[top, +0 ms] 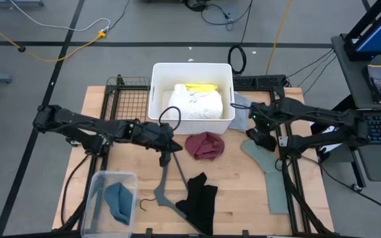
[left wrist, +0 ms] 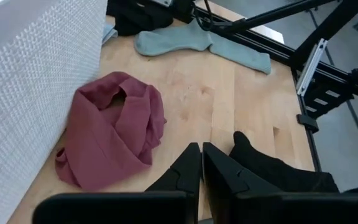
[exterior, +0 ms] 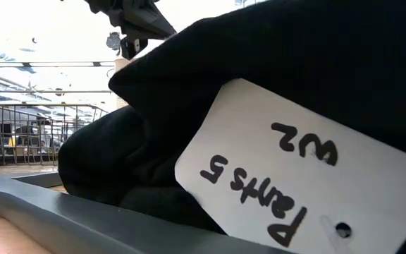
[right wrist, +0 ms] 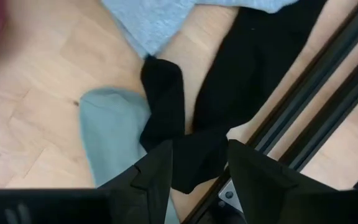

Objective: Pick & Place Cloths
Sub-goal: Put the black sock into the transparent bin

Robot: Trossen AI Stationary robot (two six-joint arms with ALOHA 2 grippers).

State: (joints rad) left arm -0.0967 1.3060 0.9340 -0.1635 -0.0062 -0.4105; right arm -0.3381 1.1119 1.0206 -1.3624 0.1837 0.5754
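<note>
Eight cloths show on or above the worktop (top: 243,192). Two lie in the one white bin (top: 156,99) at the worktop's far edge: a white cloth (top: 194,104) with a yellow cloth (top: 200,87) at its far side. One maroon cloth (top: 204,145) sits crumpled on the wood just in front of the bin, close to its wall in the left wrist view (left wrist: 114,134). One black cloth (top: 199,198) lies near the front edge, with a white tag (exterior: 294,176) marked "Pants 5" (it fills most of the low view). One teal-blue cloth (top: 119,200) rests in the single clear container (top: 98,182) at the front left corner. One sage-green cloth (top: 270,173) stretches along the right side, and one pale grey cloth (top: 240,106) lies at the bin's right wall.

One thin grey hanger (top: 167,188) lies between the clear container and the black cloth.

The left gripper (top: 169,147) hovers over the hanger's top end, left of the maroon cloth, its fingers (left wrist: 182,177) pressed together on nothing. The right gripper (top: 260,135) is at the sage-green cloth's upper end; its fingers (right wrist: 157,165) are spread apart over a second black cloth.
</note>
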